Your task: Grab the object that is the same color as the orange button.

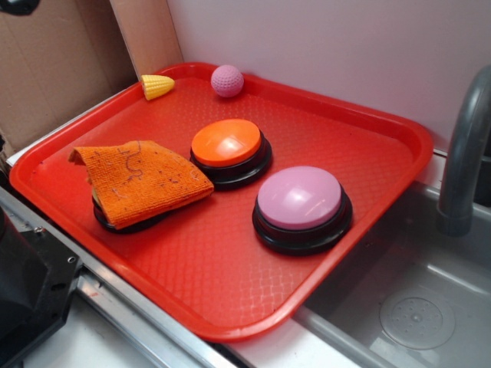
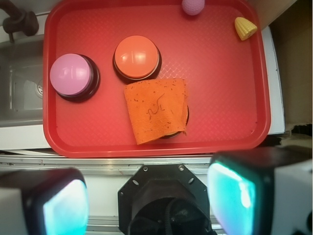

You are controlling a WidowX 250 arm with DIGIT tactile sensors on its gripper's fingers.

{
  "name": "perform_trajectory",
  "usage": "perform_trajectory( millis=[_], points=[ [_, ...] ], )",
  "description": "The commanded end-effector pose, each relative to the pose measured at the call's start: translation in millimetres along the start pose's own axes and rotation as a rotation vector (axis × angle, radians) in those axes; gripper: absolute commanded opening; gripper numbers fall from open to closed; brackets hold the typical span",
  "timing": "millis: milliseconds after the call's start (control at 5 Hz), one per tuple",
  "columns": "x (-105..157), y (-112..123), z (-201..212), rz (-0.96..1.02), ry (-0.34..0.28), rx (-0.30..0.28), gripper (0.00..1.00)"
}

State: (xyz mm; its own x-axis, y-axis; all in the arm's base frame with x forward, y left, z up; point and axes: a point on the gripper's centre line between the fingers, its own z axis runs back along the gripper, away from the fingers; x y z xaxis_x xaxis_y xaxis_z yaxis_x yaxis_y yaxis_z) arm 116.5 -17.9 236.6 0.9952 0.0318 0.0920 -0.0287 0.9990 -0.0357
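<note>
Wrist view: the gripper (image 2: 146, 200) is held high above the near edge of the red tray (image 2: 230, 98), pointing straight down, with its two fingers (image 2: 63, 205) spread wide apart and nothing between them. In the exterior view only a bit of the gripper is seen, at the top left corner.

An orange cloth (image 2: 157, 109) is seen folded into a rough square, fuzzy, with dark specks and a thin squiggly mark on its top face. It is draped over a black-based button (image 1: 126, 224) whose dome is hidden, at the near side of the tray. The orange button (image 2: 137, 57) is just beside it, and a pink button (image 2: 72, 75) is set further along.

The cloth lies below and ahead of the gripper, roughly midway between the fingers' line, well apart from them. A toy corn (image 2: 245, 28) and a pink ball (image 2: 193, 6) are placed at the far rim.
</note>
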Motion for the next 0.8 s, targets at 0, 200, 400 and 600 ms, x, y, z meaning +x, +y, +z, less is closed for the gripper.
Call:
perform_trajectory(
  millis=[0,200,400,600],
  points=[
    [0,0,0,0.000,0.000,0.000,1.00],
    [7,8,-16,0.060,-0.014,-0.016,1.00],
    [9,14,-31,0.121,-0.013,-0.024,1.00],
    [13,32,-56,0.185,0.005,-0.028,1.00]
  ],
)
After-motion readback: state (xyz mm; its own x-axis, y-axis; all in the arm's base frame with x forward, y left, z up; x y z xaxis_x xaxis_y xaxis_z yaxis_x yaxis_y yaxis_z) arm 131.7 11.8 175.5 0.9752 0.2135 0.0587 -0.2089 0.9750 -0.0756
